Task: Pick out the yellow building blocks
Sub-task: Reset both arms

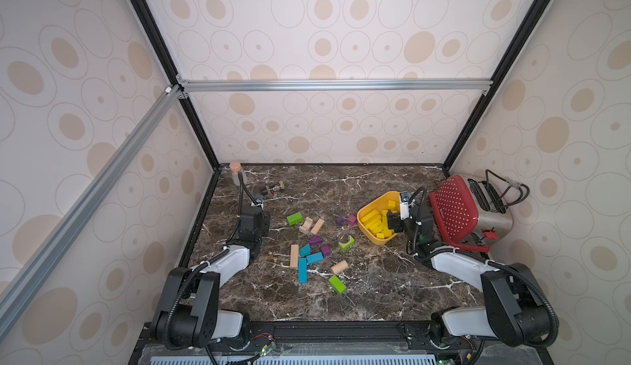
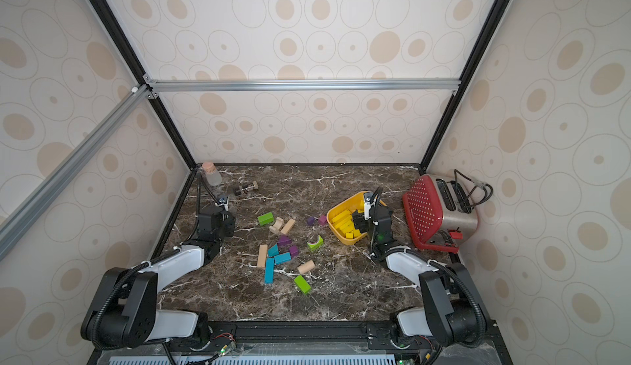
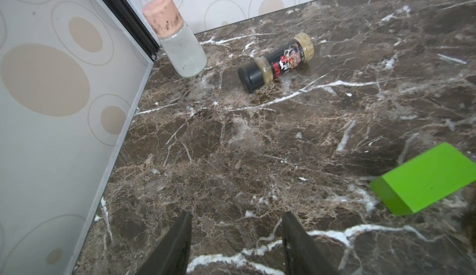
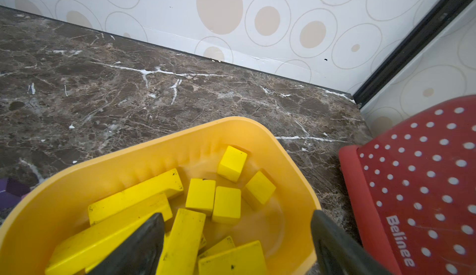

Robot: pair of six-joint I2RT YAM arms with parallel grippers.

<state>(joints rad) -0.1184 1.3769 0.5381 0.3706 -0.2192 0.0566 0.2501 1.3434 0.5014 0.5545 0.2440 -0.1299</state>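
1. Right gripper point(image 4: 237, 250) is hanging about as close to the lens as the left, its jaws standing wide apart and gripping nothing.
2. Directly beneath it, the yellow building blocks point(image 4: 201, 196) are lying piled inside the orange-yellow bowl point(image 4: 154, 145), with the long bars resting at mixed angles.
3. Beyond the bowl, the loose blocks point(image 1: 314, 258) are showing green, blue, purple and bare wood. No yellow is showing among them, so the sorting is looking finished.
4. Well apart, the left gripper point(image 3: 237, 245) is hovering partly open and empty over the table point(image 3: 231, 145), with the two arms about equally near.
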